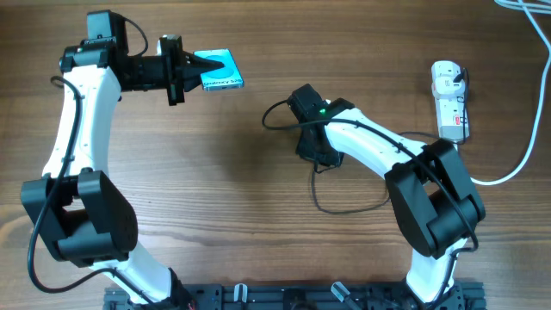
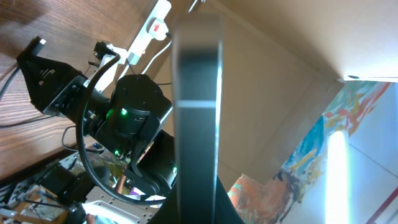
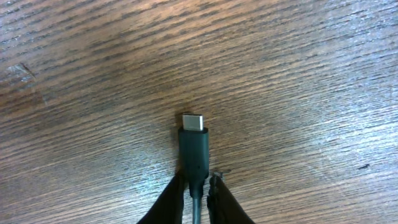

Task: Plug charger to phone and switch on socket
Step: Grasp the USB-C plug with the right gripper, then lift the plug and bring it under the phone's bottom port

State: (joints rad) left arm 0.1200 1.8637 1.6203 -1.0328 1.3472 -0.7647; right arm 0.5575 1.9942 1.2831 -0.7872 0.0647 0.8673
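while our left gripper (image 1: 201, 68) pinches the phone (image 1: 225, 74) by one long side, well to the left of the socket (image 1: 449, 102), our right gripper (image 3: 198, 183) is pressed onto the charger (image 3: 194, 146) just behind its connector. it is closing on the plug on the table (image 1: 232, 181), also left of the socket and nearer to it than the phone.

The table (image 1: 224, 172) is softly and evenly lit from above, and faint shadows are cast beneath both arms. Between the fingers of the left gripper (image 1: 191, 69), the phone (image 2: 198, 112) is blurred into a dark bar, and blown-out white glare is seen far beyond it. Just ahead of the right gripper (image 3: 196, 186), the charger (image 3: 194, 146) and the wood grain are rendered sharply.
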